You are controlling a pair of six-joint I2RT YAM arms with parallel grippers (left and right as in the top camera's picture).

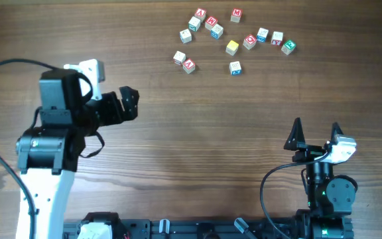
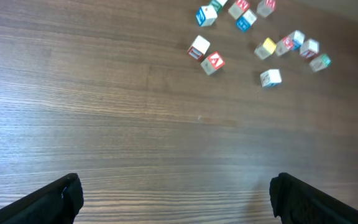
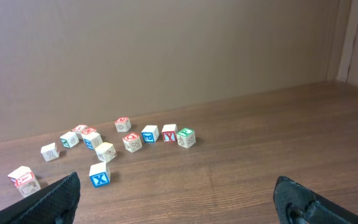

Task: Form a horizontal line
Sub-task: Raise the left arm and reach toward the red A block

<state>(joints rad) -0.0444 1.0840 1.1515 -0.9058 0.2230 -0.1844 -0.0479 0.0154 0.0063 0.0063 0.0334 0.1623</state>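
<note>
nothing lined up yet, i'd say: the yellow cube (image 1: 232, 47), red-faced cube (image 1: 250, 42) and blue-printed white cube (image 1: 235, 67) sit loose in the scatter at one o'clock, while the left gripper (image 1: 131, 104) and right gripper (image 1: 317, 126) hang spread apart and empty, so next one must reach out and pinch a cube.

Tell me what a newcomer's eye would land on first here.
A scatter of small letter cubes sits bunched at the far side of the wooden table, with a plain yellow cube bright among them. Nearer, the bulky left gripper and the smaller right gripper both stand open, well short of the cubes.
</note>
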